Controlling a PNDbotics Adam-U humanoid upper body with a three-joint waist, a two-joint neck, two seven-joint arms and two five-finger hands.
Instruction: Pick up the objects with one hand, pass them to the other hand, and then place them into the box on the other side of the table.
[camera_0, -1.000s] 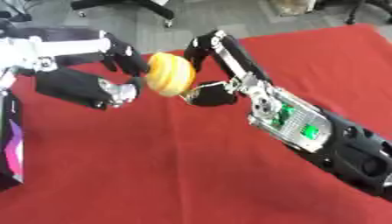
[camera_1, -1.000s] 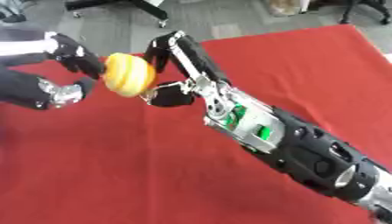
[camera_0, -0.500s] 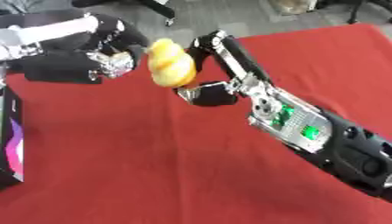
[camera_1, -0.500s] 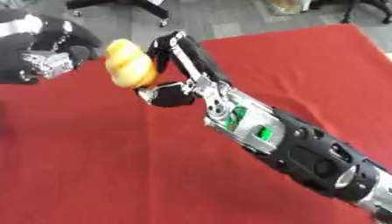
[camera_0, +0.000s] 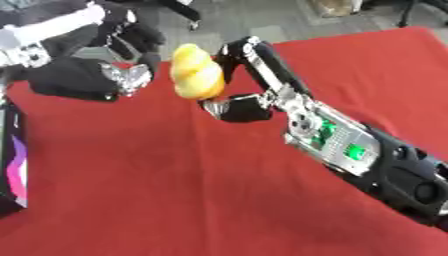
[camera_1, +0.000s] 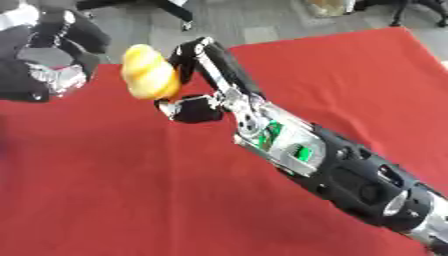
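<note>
A yellow, lumpy fruit-shaped object (camera_0: 196, 73) hangs above the red tablecloth (camera_0: 175, 190) near the back left. My right hand (camera_0: 248, 95) is shut on it, with fingers (camera_0: 242, 52) over its right side and the thumb (camera_0: 229, 108) under it. My left hand (camera_0: 83, 77) hovers just left of the object, cupped and open, with a small gap between its fingers (camera_1: 80, 36) and the object. A dark box (camera_0: 12, 165) with a purple and pink print on its side shows at the left edge.
My right forearm (camera_0: 350, 150) lies diagonally across the cloth from the lower right. Beyond the table's far edge is grey floor with chair legs (camera_0: 188, 12).
My left hand was against the yellow object a second ago and has drawn back up and to the left. The right hand keeps the object and has stayed at the same height.
</note>
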